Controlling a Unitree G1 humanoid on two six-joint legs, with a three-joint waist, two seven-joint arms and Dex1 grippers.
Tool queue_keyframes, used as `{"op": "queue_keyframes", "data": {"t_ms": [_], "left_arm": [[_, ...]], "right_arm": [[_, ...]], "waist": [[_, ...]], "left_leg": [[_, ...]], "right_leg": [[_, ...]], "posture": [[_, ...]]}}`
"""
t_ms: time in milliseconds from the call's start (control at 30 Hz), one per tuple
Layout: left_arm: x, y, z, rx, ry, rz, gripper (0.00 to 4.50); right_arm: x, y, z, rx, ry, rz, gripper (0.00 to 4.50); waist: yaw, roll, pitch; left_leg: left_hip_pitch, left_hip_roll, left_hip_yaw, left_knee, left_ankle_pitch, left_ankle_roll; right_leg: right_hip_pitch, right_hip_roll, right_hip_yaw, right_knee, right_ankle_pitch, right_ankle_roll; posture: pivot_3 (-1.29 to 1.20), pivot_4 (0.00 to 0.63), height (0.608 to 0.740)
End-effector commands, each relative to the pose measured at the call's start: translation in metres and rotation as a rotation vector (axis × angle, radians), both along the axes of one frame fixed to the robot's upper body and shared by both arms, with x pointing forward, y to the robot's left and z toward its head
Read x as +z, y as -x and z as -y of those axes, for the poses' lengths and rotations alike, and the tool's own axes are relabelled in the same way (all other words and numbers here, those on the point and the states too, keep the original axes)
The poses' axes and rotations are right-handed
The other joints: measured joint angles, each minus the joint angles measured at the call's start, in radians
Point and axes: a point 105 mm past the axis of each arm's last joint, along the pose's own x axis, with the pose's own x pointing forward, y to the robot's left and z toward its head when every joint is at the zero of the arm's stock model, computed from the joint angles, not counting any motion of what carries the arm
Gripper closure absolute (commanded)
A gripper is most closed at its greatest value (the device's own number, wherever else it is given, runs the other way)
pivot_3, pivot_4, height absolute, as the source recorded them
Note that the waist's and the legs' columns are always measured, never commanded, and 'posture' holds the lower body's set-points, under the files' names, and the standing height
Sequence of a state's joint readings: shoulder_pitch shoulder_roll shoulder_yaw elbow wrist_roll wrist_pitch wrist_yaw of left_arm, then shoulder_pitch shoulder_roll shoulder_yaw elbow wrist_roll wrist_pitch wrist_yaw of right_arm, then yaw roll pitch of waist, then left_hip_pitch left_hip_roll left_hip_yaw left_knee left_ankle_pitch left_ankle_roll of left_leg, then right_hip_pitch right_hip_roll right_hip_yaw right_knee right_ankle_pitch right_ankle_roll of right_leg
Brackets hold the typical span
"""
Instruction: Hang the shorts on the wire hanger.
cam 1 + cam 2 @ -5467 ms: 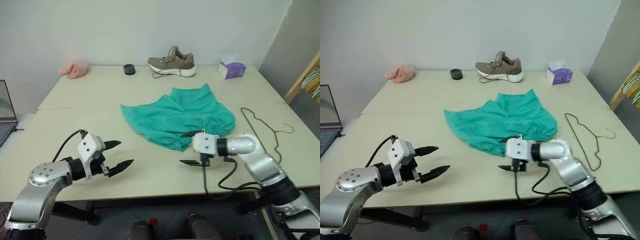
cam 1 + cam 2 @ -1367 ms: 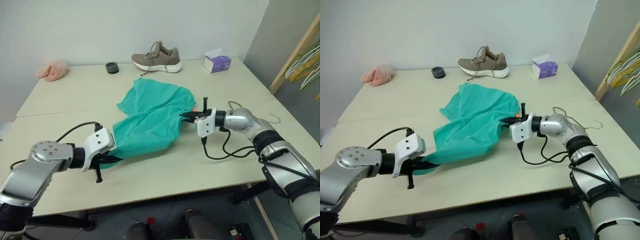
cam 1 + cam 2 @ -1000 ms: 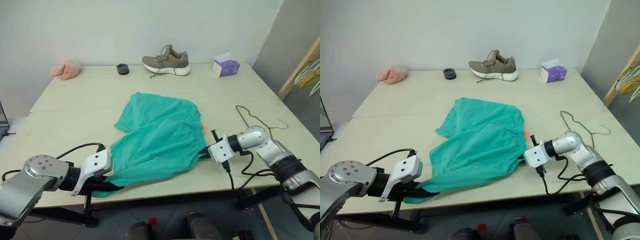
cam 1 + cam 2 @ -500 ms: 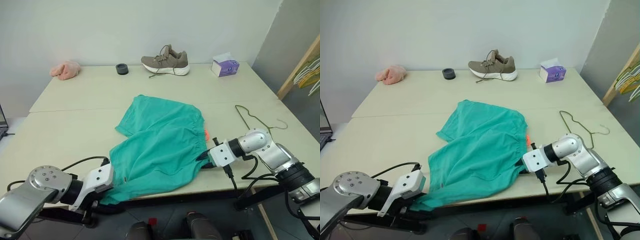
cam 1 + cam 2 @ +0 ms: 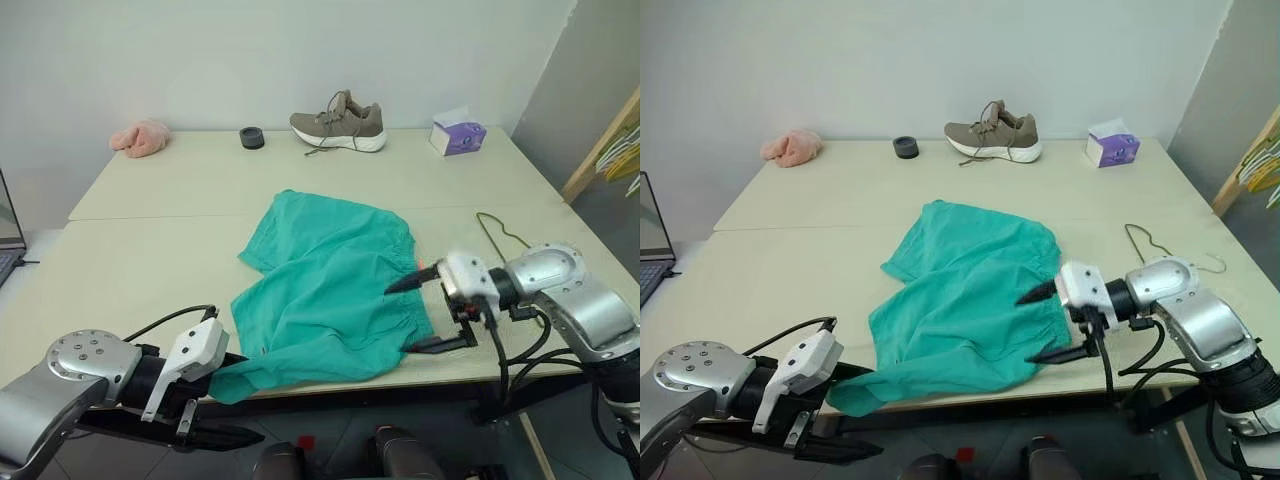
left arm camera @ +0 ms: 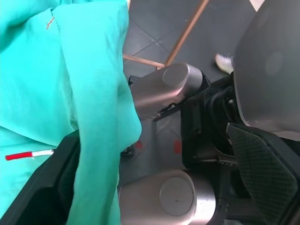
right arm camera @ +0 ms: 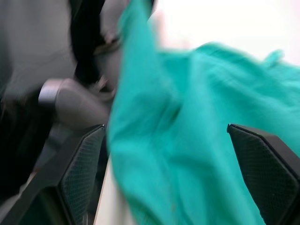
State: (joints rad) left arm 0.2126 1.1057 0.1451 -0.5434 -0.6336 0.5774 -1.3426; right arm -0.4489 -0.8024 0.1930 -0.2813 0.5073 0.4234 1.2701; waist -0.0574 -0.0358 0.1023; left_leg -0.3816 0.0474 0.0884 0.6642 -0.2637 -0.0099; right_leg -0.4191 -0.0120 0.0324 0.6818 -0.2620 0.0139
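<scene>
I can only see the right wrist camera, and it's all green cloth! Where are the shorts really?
Observer: The shorts lie spread on the table, one corner hanging over the near edge.
Operator: Is my right gripper holding them?
Observer: No, the right gripper is open beside the waistband.
Operator: And the other one?
Observer: The left gripper is open too, at the hanging corner.
Operator: Where's the hanger?
Observer: The wire hanger lies flat, right of the shorts.

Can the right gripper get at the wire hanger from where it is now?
Probably yes: the right gripper is open and free, and the wire hanger lies bare on the table just beyond that arm.
</scene>
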Motion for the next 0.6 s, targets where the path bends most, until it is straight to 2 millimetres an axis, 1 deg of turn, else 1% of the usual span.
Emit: {"op": "queue_keyframes", "data": {"t_ms": [33, 67, 100, 233, 333, 433, 500, 533, 600], "left_arm": [[-0.01, -0.003, -0.018, -0.07, -0.178, 0.08, 0.0], [-0.016, -0.004, -0.027, -0.109, -0.268, 0.118, 0.0], [-0.018, -0.005, -0.033, -0.139, -0.32, 0.145, 0.0], [-0.007, -0.016, -0.03, -0.161, -0.318, 0.235, 0.0], [0.004, -0.025, -0.029, -0.15, -0.313, 0.305, 0.0], [0.03, -0.047, -0.015, -0.038, -0.181, 0.42, 0.0], [0.055, -0.063, -0.001, 0.069, -0.021, 0.49, 0.0], [0.065, -0.067, 0.005, 0.102, 0.049, 0.501, 0.0], [0.076, -0.074, 0.011, 0.162, 0.146, 0.507, 0.0]], "right_arm": [[0.013, -0.004, 0.008, -0.133, -0.083, -0.011, 0.02], [0.01, -0.002, 0.01, -0.155, -0.089, -0.02, 0.02], [0.008, 0.001, 0.011, -0.168, -0.088, -0.028, 0.02], [-0.002, 0.007, 0.009, -0.188, -0.08, -0.037, 0.02], [-0.004, 0.008, 0.008, -0.198, -0.086, -0.044, 0.02], [-0.003, 0.005, 0.01, -0.219, -0.099, -0.039, 0.02], [0.0, 0.0, 0.012, -0.252, -0.12, -0.031, 0.02], [0.001, -0.003, 0.014, -0.272, -0.134, -0.027, 0.02], [0.005, -0.009, 0.018, -0.323, -0.163, -0.018, 0.02]], "waist": [[0.0, 0.0, 0.0], [0.0, 0.0, 0.0], [0.001, 0.0, 0.0], [0.0, 0.0, 0.0], [0.0, 0.0, 0.0], [0.0, 0.0, 0.0], [0.002, 0.0, 0.0], [0.003, -0.001, 0.0], [0.002, -0.001, 0.0]], "left_leg": [[0.0, 0.0, 0.0, 0.0, 0.0, 0.0], [0.0, 0.0, 0.0, 0.0, 0.0, 0.0], [0.0, 0.0, 0.0, 0.0, 0.0, 0.0], [0.0, 0.0, 0.0, -0.001, 0.0, 0.0], [0.0, 0.0, 0.001, -0.001, 0.0, 0.0], [0.0, 0.001, 0.0, -0.001, 0.0, 0.0], [-0.001, 0.001, 0.0, -0.001, 0.0, 0.0], [-0.001, 0.0, 0.0, 0.0, 0.0, 0.0], [-0.001, 0.0, 0.0, 0.0, 0.0, 0.0]], "right_leg": [[0.0, 0.0, 0.0, 0.0, 0.0, 0.0], [0.0, 0.0, 0.0, 0.0, 0.0, 0.0], [0.0, 0.0, 0.0, -0.001, -0.001, -0.001], [0.0, 0.0, 0.0, 0.0, -0.001, -0.001], [0.0, 0.0, 0.0, 0.0, -0.002, 0.0], [0.0, 0.001, 0.0, 0.0, -0.002, 0.0], [0.0, 0.001, -0.001, 0.0, -0.001, 0.001], [0.0, 0.001, -0.001, 0.0, -0.001, 0.001], [0.0, 0.001, 0.0, 0.0, -0.001, 0.002]], "posture": [[-0.09, 0.085, 0.74], [-0.09, 0.086, 0.74], [-0.1, 0.086, 0.74], [-0.1, 0.084, 0.74], [-0.09, 0.085, 0.74], [-0.09, 0.085, 0.74], [-0.09, 0.087, 0.74], [-0.09, 0.087, 0.74], [-0.09, 0.087, 0.74]]}}
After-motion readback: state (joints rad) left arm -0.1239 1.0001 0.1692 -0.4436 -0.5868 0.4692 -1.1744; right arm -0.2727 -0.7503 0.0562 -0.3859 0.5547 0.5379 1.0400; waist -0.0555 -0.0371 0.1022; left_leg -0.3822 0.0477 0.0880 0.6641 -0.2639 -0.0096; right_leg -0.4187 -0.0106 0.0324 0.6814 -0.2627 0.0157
